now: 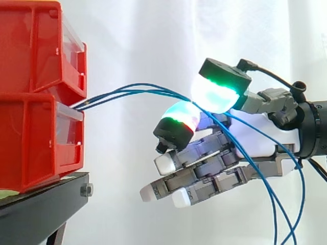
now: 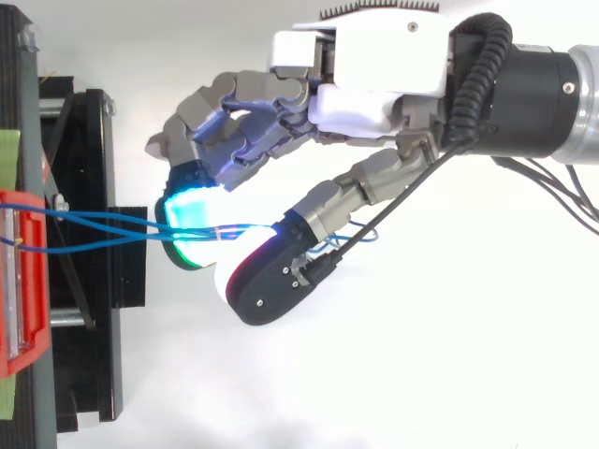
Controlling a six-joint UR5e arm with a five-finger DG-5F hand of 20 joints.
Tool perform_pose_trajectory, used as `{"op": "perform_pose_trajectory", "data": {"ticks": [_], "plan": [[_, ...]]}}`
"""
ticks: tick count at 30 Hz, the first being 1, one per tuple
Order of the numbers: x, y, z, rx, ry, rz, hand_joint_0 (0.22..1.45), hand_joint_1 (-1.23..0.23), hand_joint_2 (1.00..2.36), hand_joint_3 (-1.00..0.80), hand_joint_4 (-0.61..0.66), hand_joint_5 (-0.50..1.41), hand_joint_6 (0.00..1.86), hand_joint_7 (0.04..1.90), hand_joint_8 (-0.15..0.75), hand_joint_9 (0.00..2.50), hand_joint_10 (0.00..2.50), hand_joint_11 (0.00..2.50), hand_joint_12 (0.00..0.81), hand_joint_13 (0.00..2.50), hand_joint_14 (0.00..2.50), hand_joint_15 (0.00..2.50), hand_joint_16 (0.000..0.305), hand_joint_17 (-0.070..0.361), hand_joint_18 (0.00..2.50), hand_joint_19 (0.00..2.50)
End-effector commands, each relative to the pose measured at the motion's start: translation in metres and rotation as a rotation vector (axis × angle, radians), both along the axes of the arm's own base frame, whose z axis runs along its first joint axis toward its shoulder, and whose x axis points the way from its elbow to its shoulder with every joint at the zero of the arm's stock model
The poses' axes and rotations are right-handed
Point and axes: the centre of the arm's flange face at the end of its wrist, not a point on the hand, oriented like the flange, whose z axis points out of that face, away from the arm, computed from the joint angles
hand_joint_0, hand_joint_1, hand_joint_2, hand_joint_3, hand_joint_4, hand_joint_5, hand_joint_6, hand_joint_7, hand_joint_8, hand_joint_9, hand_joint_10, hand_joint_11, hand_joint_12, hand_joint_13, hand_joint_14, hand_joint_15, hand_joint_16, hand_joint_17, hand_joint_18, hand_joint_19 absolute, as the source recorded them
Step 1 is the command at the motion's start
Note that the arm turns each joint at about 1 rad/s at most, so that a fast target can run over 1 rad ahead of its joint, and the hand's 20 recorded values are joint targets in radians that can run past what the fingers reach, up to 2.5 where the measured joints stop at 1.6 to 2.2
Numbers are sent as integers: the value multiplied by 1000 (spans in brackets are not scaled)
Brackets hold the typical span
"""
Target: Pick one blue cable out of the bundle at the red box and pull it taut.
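**Far left.** Red bins (image 1: 36,102), two stacked on a black stand (image 1: 46,204), white curtain (image 1: 133,30) behind. Edge of note: the front lip where the upper bin meets the lower one. The blue cables (image 1: 153,88) leave the stack there.

**Centre.** Blue cables, several thin strands, crossing free air from the bins to the hand in a shallow arc, not taut. They lie spread apart at the bins and converge at the grip.

**Right of centre.** Hand (image 1: 258,140), entering from the right. Two glowing fingers (image 1: 217,92) are closed pad to pad on the cables. How many strands sit in the pinch cannot be told. The other fingers lie straight below, pointing below the lower bin and apart from it.

**Far right.** Cable tails, draped across the hand and hanging out of the side view's lower edge.

**Hazards, judged.**
- More than one strand may be caught, so a pull would tighten the bundle rather than one cable.
- A thin strand may slip between the rounded pads once tension comes.
- A steep pull may saw the strands on the bin lip or tug the bins.
- The hanging tails may snag on the straight fingers.

**Room.** There is open air above and below the hand. Leftward there is only the gap to the bins, with the stand's corner lying left of the straight fingers.
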Motion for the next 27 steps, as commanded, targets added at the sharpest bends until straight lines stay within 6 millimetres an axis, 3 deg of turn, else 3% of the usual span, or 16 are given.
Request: {"op": "perform_pose_trajectory", "data": {"ticks": [1,5,10,15,21,27], "plan": [[0,0,0,0,1,0,506,-830,1000,-500,95,-130,855,1146,318,709,9,446,396,231,0,0,61,137,468,216],[-1,0,0,1,6,0,498,-739,1000,-500,95,-124,850,1157,325,738,8,439,401,236,0,0,62,139,477,229],[-1,0,-1,3,7,0,577,-670,1007,-425,82,-115,845,1203,311,761,11,437,377,243,0,4,57,129,461,243],[0,0,1,1,4,1,592,-753,1018,-224,90,-117,853,1232,317,764,12,461,376,253,0,0,57,128,475,235],[-1,0,0,1,9,1,610,-841,1021,-113,92,-122,862,1240,320,765,10,475,379,282,0,9,57,128,512,228],[-1,0,0,0,9,0,633,-877,1020,-84,7,-129,879,1205,313,756,11,455,383,291,0,2,58,131,534,213]]}}
